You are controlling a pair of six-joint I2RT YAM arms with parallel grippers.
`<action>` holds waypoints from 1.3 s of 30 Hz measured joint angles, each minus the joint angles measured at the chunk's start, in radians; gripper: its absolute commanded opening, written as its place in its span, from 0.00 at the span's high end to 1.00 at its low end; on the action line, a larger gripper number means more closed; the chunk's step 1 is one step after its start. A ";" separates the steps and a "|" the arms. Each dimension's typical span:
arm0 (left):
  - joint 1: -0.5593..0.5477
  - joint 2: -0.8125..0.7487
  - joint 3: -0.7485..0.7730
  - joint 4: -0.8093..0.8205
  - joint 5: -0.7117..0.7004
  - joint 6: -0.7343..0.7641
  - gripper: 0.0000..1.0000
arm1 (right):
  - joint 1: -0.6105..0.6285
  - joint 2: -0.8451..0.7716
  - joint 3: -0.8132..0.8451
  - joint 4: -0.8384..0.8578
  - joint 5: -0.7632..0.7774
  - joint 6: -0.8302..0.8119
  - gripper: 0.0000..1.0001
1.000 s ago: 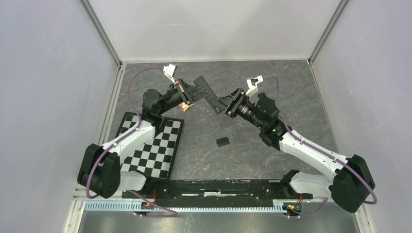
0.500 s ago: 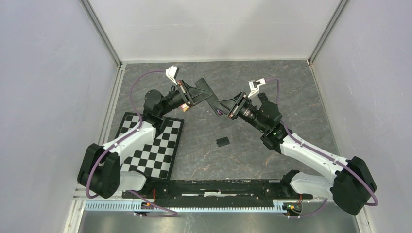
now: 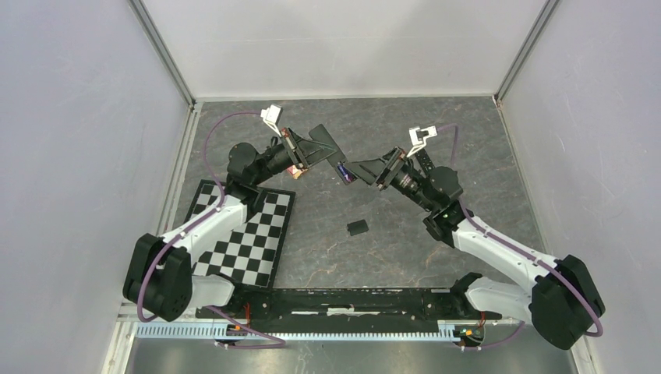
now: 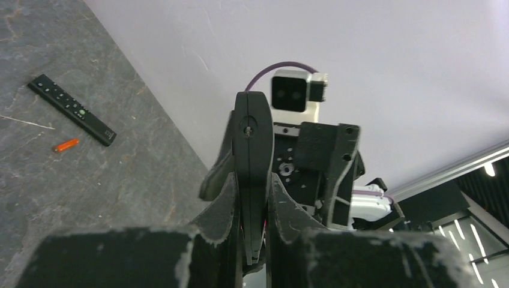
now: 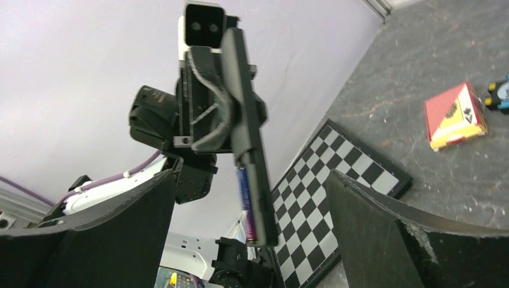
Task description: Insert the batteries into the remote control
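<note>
Batteries in view number two. The purple battery (image 5: 245, 204) lies lengthwise in the lower back of the remote (image 5: 243, 120), which is held up above the bench (image 3: 436, 132). Whether it is fully seated I cannot tell. The orange battery (image 4: 66, 144) lies loose on the bench just beside a second remote (image 4: 72, 110), under the right arm.

Remotes number two: the held one and the one lying flat on the bench. One small black piece (image 3: 357, 227) lies alone on the bench between the arms, on the side nearer their bases. One chequered board (image 3: 242, 234) lies under the left arm (image 3: 210, 218). One red-and-yellow box (image 5: 454, 115) and one blue-and-black gadget (image 5: 499, 93), cut off by the frame edge, lie on the bench near the board.

The left jaws are closed tight on the remote, with one finger (image 4: 231, 198) on each side of it. The remote stands out well past the fingertips, seen edge-on from the left wrist.

The right jaws are spread wide and hold nothing. Their two fingers (image 5: 120, 228) stand far apart in the right wrist view. The remote's lower end, with the purple battery, stands in the gap between them, with clear space on either side.
</note>
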 measured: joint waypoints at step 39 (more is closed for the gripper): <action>0.019 -0.028 -0.017 -0.193 0.018 0.145 0.98 | -0.039 0.056 0.059 -0.203 -0.155 -0.383 0.20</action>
